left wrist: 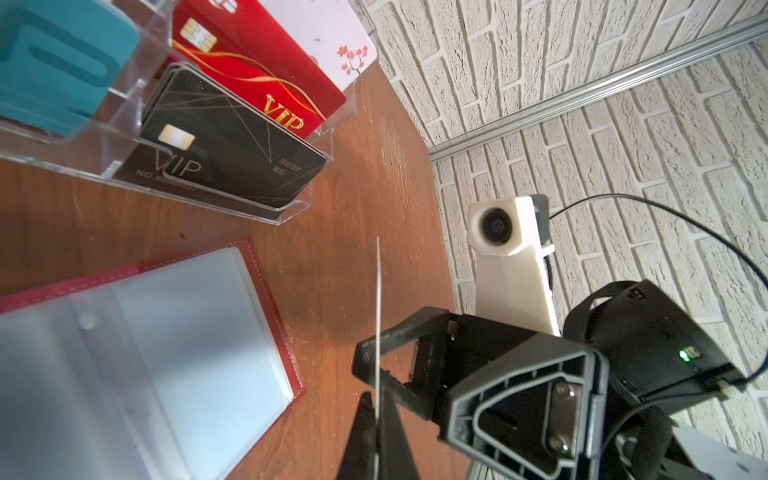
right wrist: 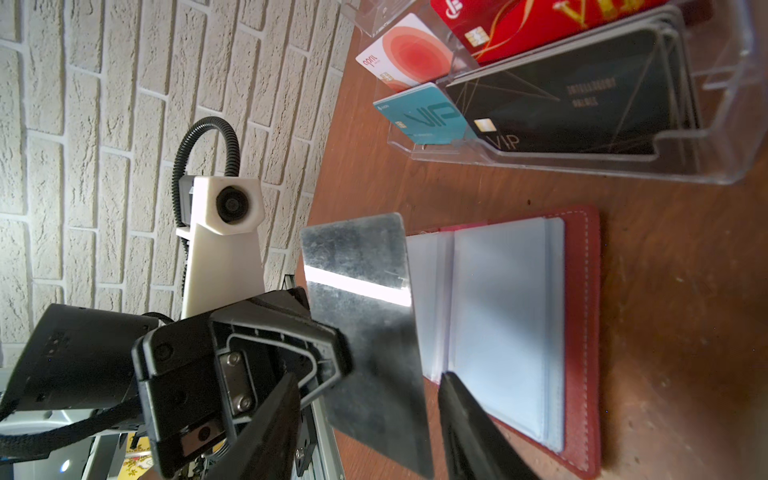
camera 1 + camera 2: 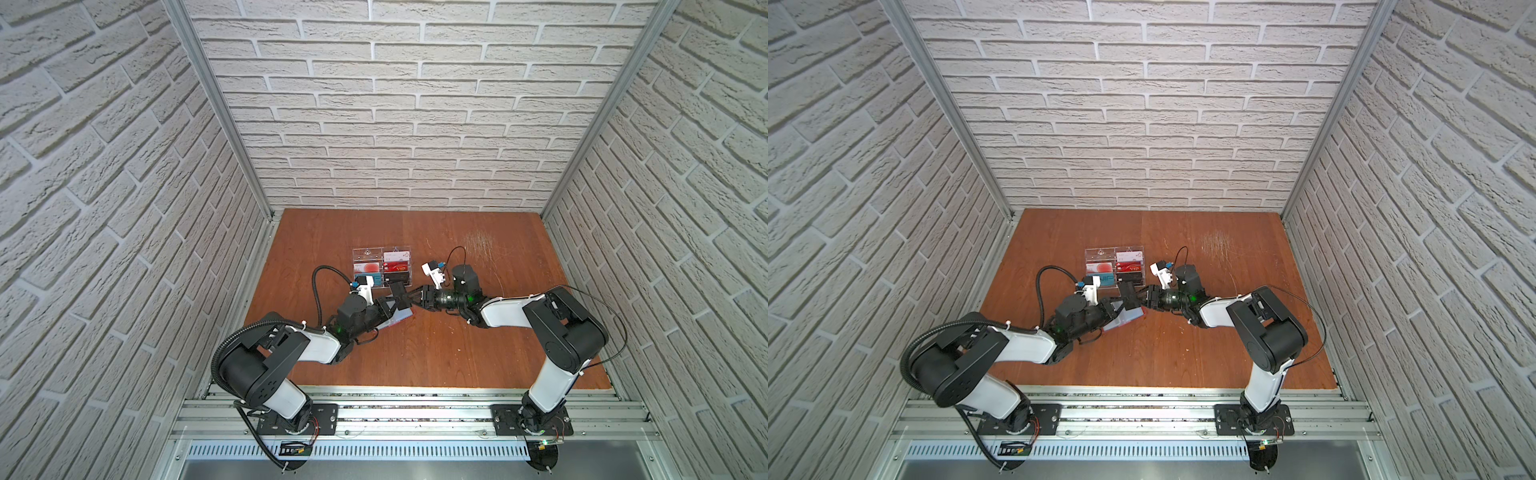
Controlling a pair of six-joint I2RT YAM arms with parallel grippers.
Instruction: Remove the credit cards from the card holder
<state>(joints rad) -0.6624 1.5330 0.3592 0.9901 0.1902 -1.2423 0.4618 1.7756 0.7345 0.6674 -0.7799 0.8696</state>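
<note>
The card holder lies open on the wooden table, a red wallet with empty-looking translucent sleeves, also seen in the right wrist view and partly under the arms in both top views. My left gripper is shut on a dark grey credit card, held just above the table beside the holder; in the left wrist view this card shows edge-on. My right gripper stands open with that card between its fingers, a gap showing at one finger.
A clear acrylic tray stands just behind the holder. It holds black VIP cards, a red VIP card, a teal card and pale cards. Brick-pattern walls enclose the table.
</note>
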